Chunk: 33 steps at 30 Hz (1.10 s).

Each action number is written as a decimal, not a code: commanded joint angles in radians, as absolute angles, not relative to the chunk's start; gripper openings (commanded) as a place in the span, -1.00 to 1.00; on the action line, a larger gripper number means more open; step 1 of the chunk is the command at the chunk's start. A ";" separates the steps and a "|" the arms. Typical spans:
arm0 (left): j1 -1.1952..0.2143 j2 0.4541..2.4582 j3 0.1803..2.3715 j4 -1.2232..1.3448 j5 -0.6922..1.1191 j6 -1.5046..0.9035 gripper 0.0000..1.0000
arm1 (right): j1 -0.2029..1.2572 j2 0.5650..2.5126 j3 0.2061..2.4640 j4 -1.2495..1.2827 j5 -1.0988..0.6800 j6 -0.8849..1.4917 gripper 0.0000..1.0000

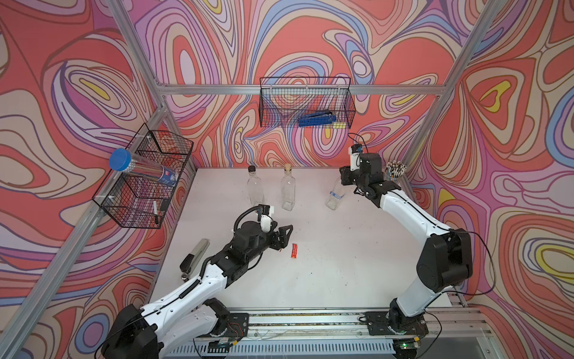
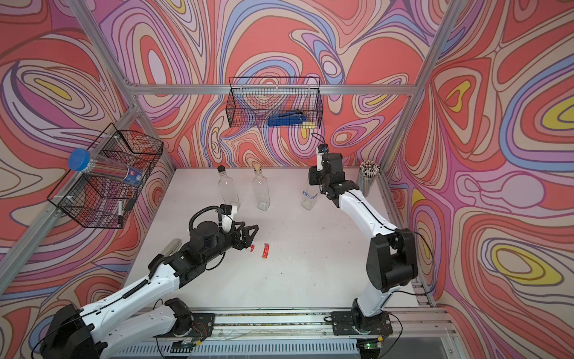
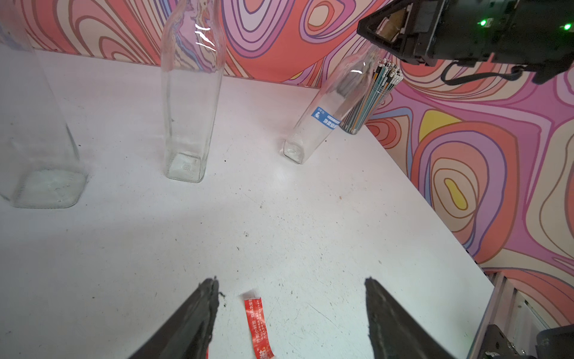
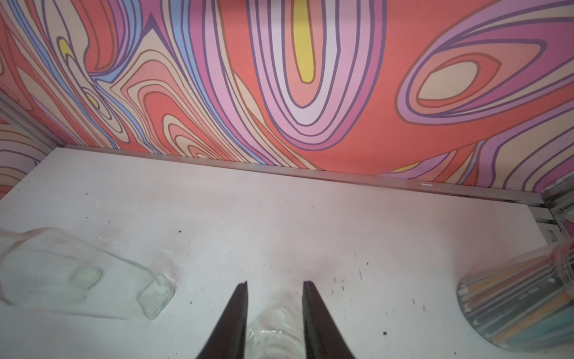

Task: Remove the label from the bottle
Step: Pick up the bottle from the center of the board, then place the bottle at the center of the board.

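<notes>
Closest in, the black two-finger left gripper, well above the white desk a little left of centre, fingers spread wide and empty; only the tips caught in the left wrist view, the rest cut off by the frame. Below those tips, flat on the desk, a peeled red paper label strip, lower end cropped, print too small to read. Beside it a smaller red scrap, visible in a top view. Toward the rear right corner, a clear square glass bottle, leaning, blue label on its middle, neck and mouth hidden behind the black right gripper. Clenched on that neck, blurred glass filling the gap between the fingers in the right wrist view. Base on the desk or just clear of it: cannot tell. In the corner itself, a clear cup of coloured pencils, partly screened by the right arm. Along the rear edge, two more clear glass bottles, upright and bare: black-capped bottle, cork-stoppered bottle. At the left edge, a grey and black stapler, partly covered by the left arm. On the walls, black wire baskets: rear basket with a blue tool, left basket with a clear blue-lidded tube sticking out.
</notes>
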<state>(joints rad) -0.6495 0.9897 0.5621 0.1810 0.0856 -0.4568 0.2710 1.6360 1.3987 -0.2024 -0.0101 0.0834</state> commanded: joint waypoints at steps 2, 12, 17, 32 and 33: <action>-0.656 0.980 0.608 0.208 0.114 -0.439 0.52 | 0.318 1.510 1.380 -0.209 -0.066 0.061 -1.00; -0.658 0.991 0.620 0.273 0.199 -0.433 0.53 | 0.472 1.388 1.282 -0.259 -0.187 -0.007 -1.00; -0.664 0.997 0.621 0.307 0.258 -0.417 0.53 | 0.518 1.361 1.216 -0.221 -0.248 -0.057 -1.00; -0.678 1.030 0.653 0.330 0.310 -0.384 0.53 | 0.599 1.363 1.128 -0.177 -0.261 -0.148 -1.00; -0.678 1.031 0.656 0.330 0.313 -0.378 0.54 | 0.601 1.360 1.118 -0.176 -0.258 -0.149 -1.00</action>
